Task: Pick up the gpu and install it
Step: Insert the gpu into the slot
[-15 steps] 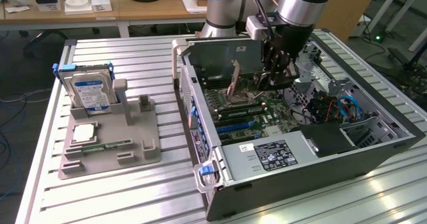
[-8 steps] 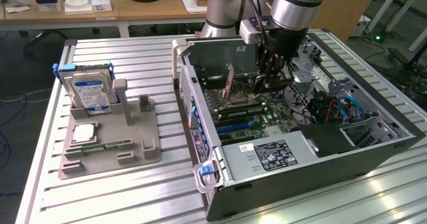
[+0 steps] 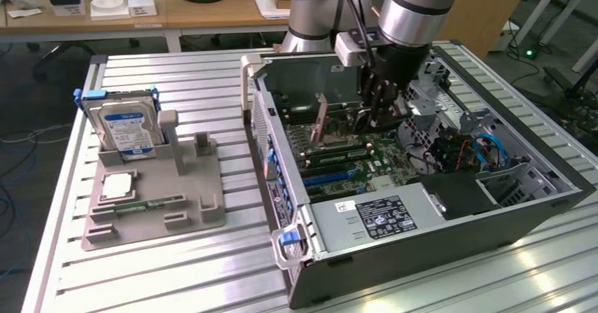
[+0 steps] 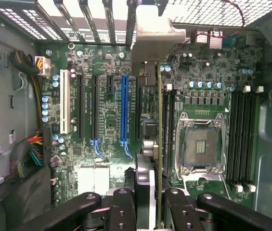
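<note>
The gpu (image 4: pixel 160 144) has a pale matt metal bracket (image 4: pixel 156 36); the table (image 3: pixel 187 271) is ribbed shiny metal.

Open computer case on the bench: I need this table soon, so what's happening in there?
A robot arm reaches down into the open grey computer case. Its hand is closed on a thin dark graphics card with a pale metal end bracket, holding it on edge over the green motherboard, beside the long blue slot. Whether the card is seated yet I cannot tell. On the exterior view's left, a silver hard drive with a blue-white label stands in a grey holder.
</note>
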### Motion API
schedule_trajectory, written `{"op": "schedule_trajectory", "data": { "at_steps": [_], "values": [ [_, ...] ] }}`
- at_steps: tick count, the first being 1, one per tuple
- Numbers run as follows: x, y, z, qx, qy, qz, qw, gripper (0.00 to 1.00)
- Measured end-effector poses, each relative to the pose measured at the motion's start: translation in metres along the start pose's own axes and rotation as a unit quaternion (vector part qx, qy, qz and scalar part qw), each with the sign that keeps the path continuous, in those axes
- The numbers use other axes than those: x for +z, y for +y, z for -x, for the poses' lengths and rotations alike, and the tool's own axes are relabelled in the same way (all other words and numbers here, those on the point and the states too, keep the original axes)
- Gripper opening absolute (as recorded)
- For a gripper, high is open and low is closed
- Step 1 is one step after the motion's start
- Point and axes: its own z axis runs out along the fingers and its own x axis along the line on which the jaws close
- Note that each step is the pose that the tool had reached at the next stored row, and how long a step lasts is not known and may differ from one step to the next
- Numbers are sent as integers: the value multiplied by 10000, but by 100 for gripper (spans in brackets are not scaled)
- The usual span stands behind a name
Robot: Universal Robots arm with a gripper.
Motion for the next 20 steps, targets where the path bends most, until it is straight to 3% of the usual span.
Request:
{"op": "schedule_trajectory", "data": {
  "at_steps": [4, 10, 14, 20],
  "values": [
    [24, 77, -4, -7, 4, 1, 10000, 28],
    [41, 123, -55, -13, 5, 1, 10000, 28],
    [103, 188, -59, 12, 10, 0, 10000, 28],
    [156, 220, -76, 95, 18, -6, 10000, 28]
  ]
}}
